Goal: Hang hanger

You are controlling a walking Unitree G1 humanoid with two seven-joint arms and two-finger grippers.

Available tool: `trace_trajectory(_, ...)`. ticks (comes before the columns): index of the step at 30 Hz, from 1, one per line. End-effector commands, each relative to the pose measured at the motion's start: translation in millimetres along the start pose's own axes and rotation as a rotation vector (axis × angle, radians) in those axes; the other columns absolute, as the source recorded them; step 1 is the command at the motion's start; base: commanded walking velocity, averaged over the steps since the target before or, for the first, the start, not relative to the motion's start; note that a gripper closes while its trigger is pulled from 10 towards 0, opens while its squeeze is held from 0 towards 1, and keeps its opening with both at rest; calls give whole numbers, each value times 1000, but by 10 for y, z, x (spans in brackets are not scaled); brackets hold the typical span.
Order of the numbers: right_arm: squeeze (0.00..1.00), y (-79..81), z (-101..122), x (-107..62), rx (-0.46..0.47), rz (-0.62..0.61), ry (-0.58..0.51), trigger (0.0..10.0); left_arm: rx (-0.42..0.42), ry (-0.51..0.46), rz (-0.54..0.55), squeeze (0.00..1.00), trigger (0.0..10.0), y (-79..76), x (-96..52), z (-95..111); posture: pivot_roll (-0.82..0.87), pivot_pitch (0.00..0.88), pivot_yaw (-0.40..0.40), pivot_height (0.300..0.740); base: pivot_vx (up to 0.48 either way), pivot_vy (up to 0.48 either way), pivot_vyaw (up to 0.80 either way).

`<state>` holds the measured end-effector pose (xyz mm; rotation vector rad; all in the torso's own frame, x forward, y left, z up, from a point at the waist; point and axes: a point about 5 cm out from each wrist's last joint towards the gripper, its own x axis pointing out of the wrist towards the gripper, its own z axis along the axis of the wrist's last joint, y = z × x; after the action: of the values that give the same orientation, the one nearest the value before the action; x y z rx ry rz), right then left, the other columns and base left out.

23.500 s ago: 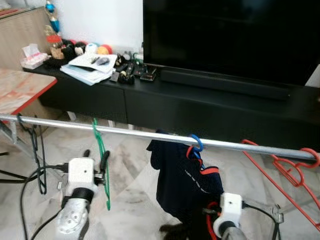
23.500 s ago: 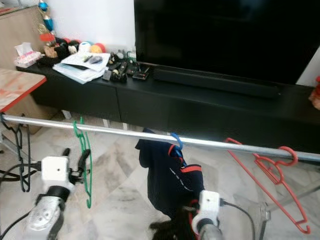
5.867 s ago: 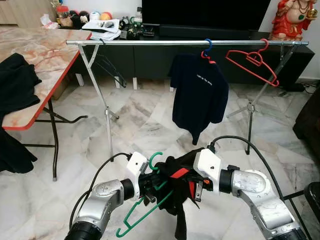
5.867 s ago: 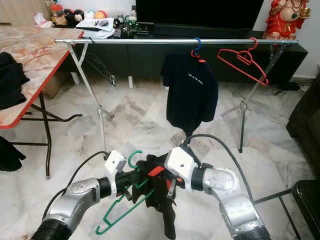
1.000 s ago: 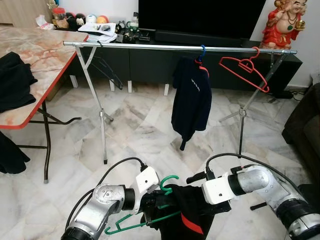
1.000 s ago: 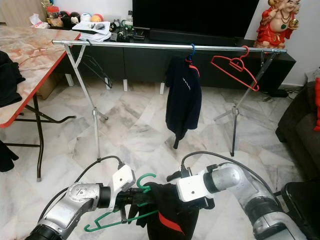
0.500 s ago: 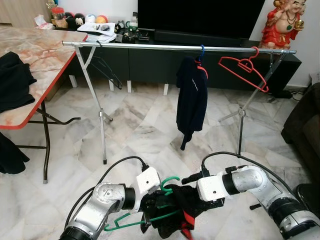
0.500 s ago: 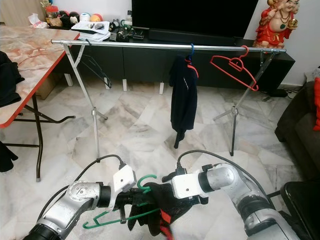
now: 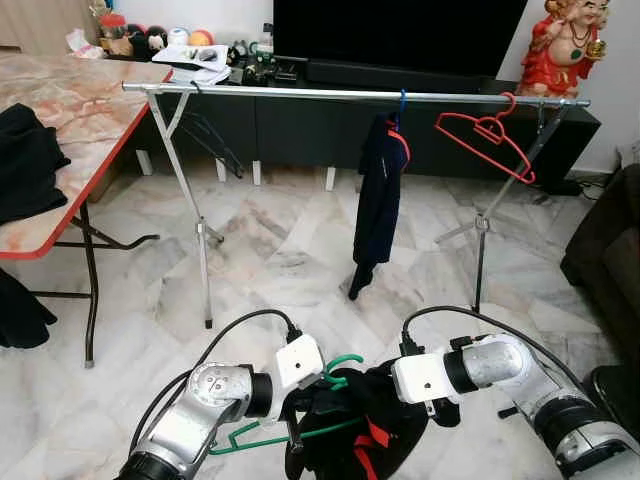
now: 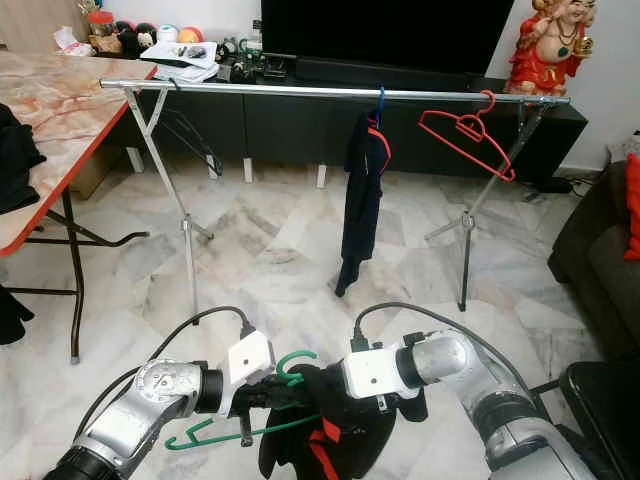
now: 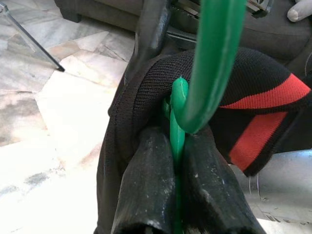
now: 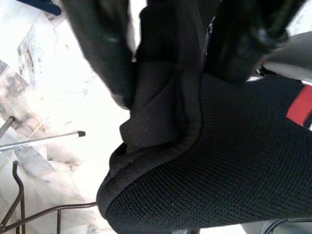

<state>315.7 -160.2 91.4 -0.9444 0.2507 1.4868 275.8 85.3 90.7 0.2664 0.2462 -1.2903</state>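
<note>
Left hand (image 11: 175, 195) is clamped on the green hanger (image 9: 335, 375) low in front of the robot, over the marble floor (image 9: 270, 270). A black garment with red stripes (image 9: 360, 440) is draped over the hanger. Right hand (image 12: 180, 63) has fingers spread around a fold of that garment. The rack rail (image 9: 300, 92) stands well ahead, with a bare stretch between its left legs and the hanging dark shirt (image 9: 380, 190); a red hanger (image 9: 490, 135) hangs near the rail's right end.
</note>
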Motion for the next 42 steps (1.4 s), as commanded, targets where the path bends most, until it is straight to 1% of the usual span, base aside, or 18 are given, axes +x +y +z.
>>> trace_trajectory(1, 0, -15, -6, -12, 12, -4, 1, 0, 69, -37, -17, 0, 10000, 1, 42, 162, 21, 111, -118, 721, 0, 0, 0)
trace_trajectory(15, 0, -2, -4, 15, 73, 7, -33, 0, 120, -48, -41, 0, 10000, -29, 72, 248, 25, 109, -118, 721, 0, 0, 0)
trace_trajectory(25, 0, 17, -7, 14, 115, 34, -58, 0, 132, -52, -43, 0, 10000, -33, 78, 274, 23, 108, -118, 721, 0, 0, 0)
trace_trajectory(32, 0, 43, -27, 11, 143, 62, -55, 0, 138, -56, -45, 0, 10000, -33, 86, 290, 22, 102, -116, 721, 0, 0, 0)
trace_trajectory(35, 0, 69, -36, 16, 177, 86, -70, 0, 145, -57, -44, 0, 10000, -30, 89, 298, 22, 95, -114, 721, 0, 0, 0)
trace_trajectory(42, 0, 97, -41, 31, 188, 102, -73, 0, 154, -59, -46, 0, 10000, -27, 90, 318, 23, 84, -109, 721, 0, 0, 0)
